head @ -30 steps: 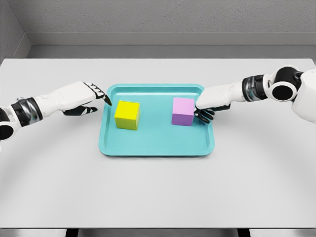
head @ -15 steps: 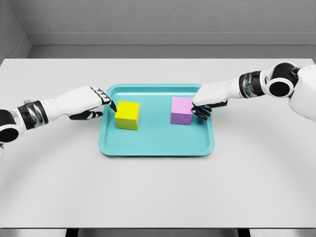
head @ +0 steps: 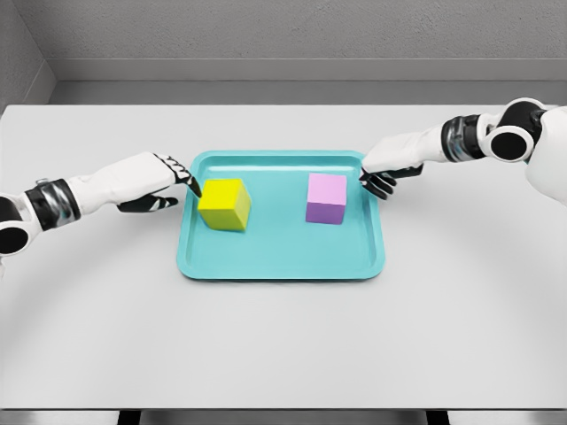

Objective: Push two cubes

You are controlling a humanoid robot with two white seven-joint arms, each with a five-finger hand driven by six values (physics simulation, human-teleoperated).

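Fingers (head: 189, 181) of the left hand (head: 152, 180) point at the yellow cube (head: 223, 204), gripping nothing.
Their dark tips sit just beside that cube's left edge on the teal tray (head: 282, 262). The right hand (head: 390, 168), fingers loosely curled and empty, hovers over the tray's right rim, apart from the purple cube (head: 326, 198).

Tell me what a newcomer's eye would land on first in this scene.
The teal tray at the middle of the grey table stands out first, with a yellow cube on its left half and a pink cube on its right. Next come the two white arms: the left hand reaches the yellow cube's left side, and the right hand sits at the tray's right rim, apart from the pink cube.
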